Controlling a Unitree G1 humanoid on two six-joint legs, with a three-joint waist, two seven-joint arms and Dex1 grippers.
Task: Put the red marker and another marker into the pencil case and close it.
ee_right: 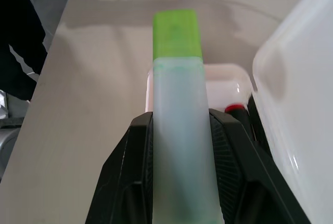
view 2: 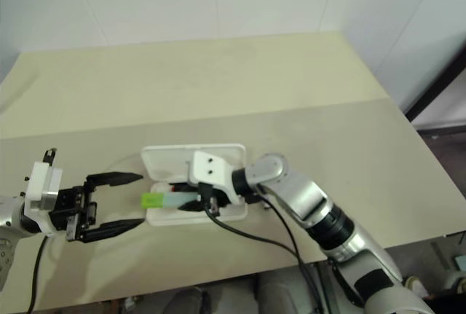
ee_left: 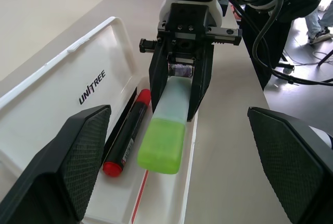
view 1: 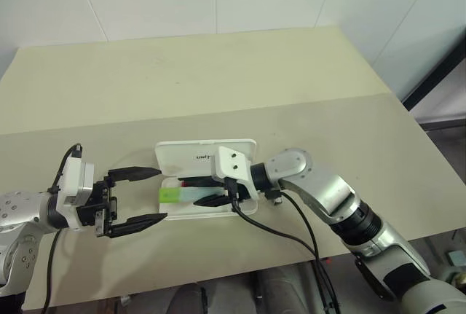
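Case: the pencil case [view 1: 182, 155] lies open on the beige table [view 1: 218, 81], lid tipped back away from the robot, tray nearest its body, "unitree" lettering showing on the inside of the lid

Red marker: the red marker [ee_left: 126, 133] is already down in the tray, lying along the tray's length close to the hinge side, so by my reckoning half of the loading is done

Highlighter: the green-capped highlighter [ee_left: 167, 124] is clamped by its pale body between the fingers of the right gripper [ee_left: 179, 86], cap end sticking out past the fingertips toward the left arm

Key relation: the highlighter's long axis runs the same way as the tray and the red marker, and it hangs over the tray's front lane, just beside the red marker and apparently a little above the floor of the tray; I cannot tell whether it touches the plastic yet

Right claw: closed on the highlighter, reaching across the case from the robot's right

Left claw: the left gripper [view 1: 135, 197] has its jaws spread wide with nothing between them, pointing at the near end of the case, just beside it and apart from it

Nearer arm: the right one is over the tray itself; the left waits at the end

Next, as I judge it: lower and let go, keeping the cap inside the tray's end wall

Risk: the green cap looks close to that end rim and could ride up on it
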